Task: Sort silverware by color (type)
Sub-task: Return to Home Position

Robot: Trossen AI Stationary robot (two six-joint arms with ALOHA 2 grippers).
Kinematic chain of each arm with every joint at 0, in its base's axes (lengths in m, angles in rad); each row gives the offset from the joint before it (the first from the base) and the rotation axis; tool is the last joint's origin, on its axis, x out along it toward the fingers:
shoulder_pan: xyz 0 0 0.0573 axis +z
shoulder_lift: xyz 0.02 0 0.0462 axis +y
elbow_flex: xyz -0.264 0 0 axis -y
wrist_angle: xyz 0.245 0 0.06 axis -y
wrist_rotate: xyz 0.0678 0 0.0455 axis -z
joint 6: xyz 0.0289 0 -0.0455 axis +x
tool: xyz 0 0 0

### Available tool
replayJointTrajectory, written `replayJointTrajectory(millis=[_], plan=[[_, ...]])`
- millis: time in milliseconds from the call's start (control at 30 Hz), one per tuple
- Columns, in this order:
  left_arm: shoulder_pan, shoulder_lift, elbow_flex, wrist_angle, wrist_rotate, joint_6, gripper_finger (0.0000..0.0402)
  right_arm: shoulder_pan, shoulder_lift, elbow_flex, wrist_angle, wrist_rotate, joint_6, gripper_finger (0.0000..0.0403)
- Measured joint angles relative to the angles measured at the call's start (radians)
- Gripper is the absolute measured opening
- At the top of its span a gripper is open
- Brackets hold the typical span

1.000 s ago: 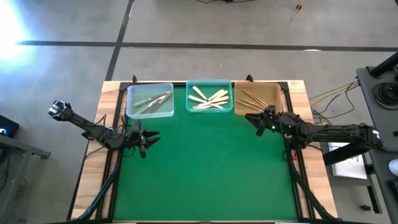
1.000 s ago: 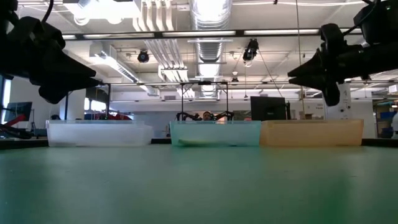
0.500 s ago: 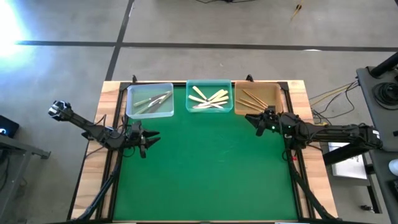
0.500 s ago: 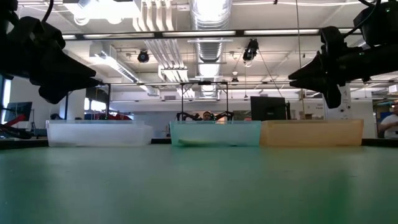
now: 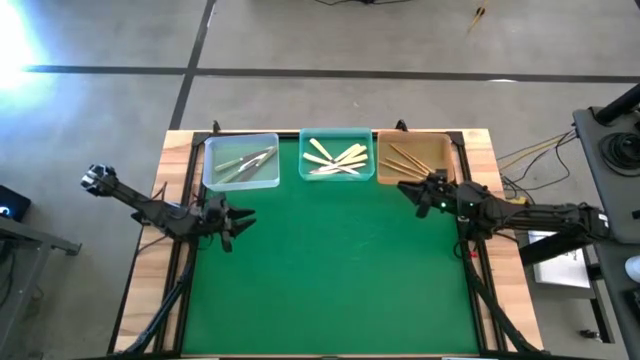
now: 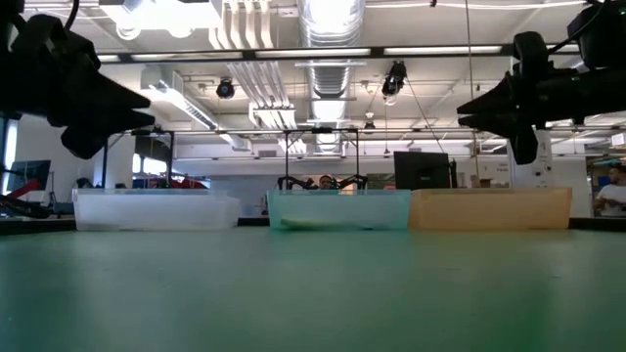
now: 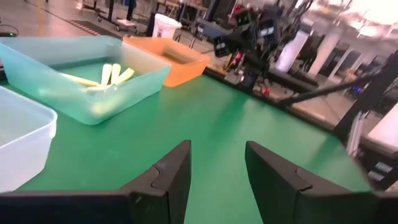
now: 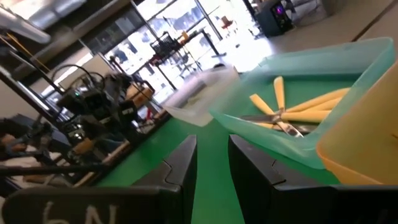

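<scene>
All the silverware lies in three trays along the table's far edge. Silver-grey pieces (image 5: 245,160) are in the clear tray (image 5: 212,180). Cream-yellow pieces (image 5: 335,155) are in the teal tray (image 5: 338,132); the right wrist view shows a silver-grey piece (image 8: 280,123) lying among them. Tan wood-like pieces (image 5: 403,157) are in the orange tray (image 5: 440,145). My left gripper (image 5: 243,217) hovers open near the table's left edge, near side of the clear tray. My right gripper (image 5: 405,186) hovers open just near side of the orange tray.
The green mat (image 5: 330,270) stretches from the trays to the near edge with nothing lying on it. The table's wooden border (image 5: 160,200) frames the mat. Cables (image 5: 530,155) and a stand sit beyond the right edge.
Both grippers have barely moved. The trays and the silverware have stayed where they were.
</scene>
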Motion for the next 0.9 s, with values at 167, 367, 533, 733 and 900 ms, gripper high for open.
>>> replayJointTrajectory(millis=[167,367,533,733,900], plan=[[0.0,-0.107,0.0,0.001,0.0,0.0,0.0135,0.0,-0.081,-0.008,-0.042,0.0,0.0,0.0082],[0.0,-0.23,0.0,0.003,0.0,0.0,0.0135,0.0,-0.15,-0.008,-0.06,0.0,0.0,0.0082],[0.0,-0.277,0.0,0.02,-0.001,0.0,0.0135,0.0,-0.211,-0.009,-0.071,0.0,0.0,0.0082],[0.0,-0.277,0.0,0.021,0.003,0.0,0.0135,0.0,-0.3,-0.009,-0.074,0.0,0.0,0.0082],[0.0,-0.277,0.0,0.021,0.005,0.0,0.0135,0.0,-0.358,-0.01,-0.075,0.001,0.0,0.0082]])
